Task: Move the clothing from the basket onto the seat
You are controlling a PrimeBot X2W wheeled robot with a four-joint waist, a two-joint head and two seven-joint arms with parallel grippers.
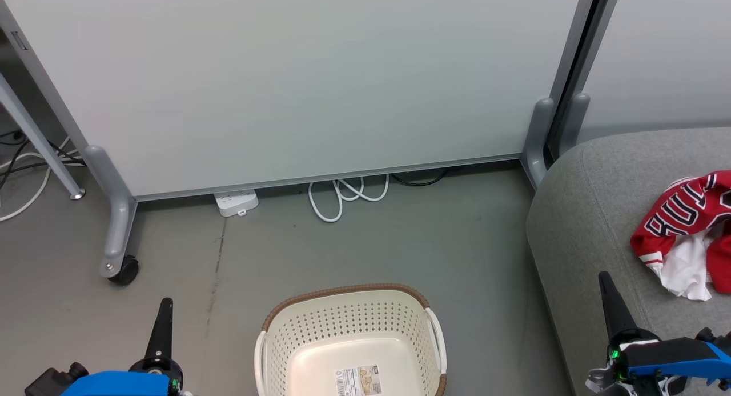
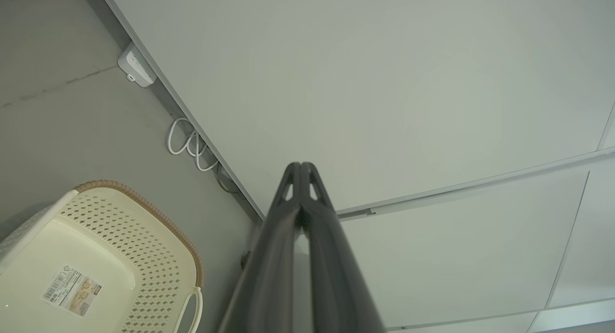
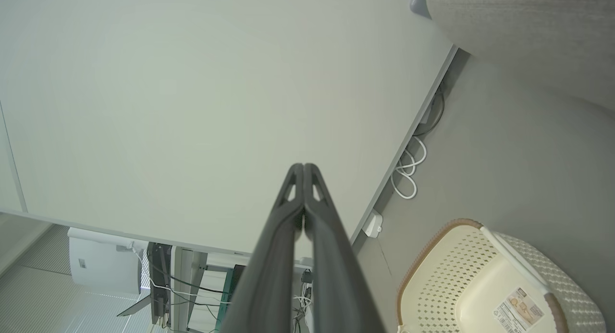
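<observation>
The cream perforated basket [image 1: 351, 342] with a brown rim stands on the floor at the bottom centre; its inside holds only a label. It also appears in the left wrist view [image 2: 96, 261] and the right wrist view [image 3: 485, 285]. The red clothing [image 1: 688, 233], a lettered jersey with white fabric showing, lies crumpled on the grey seat [image 1: 594, 213] at the right edge. My left gripper [image 1: 164, 304] is shut and holds nothing, left of the basket; its tips [image 2: 301, 166] point at the wall panel. My right gripper [image 1: 604, 279] is shut, holds nothing, over the seat's front.
A pale wheeled partition [image 1: 285, 87] stands behind the basket, with a caster foot [image 1: 123, 267] at left. A white power strip [image 1: 236, 202] and looped white cable [image 1: 345, 196] lie at its base. Loose cables [image 1: 23, 167] trail at far left.
</observation>
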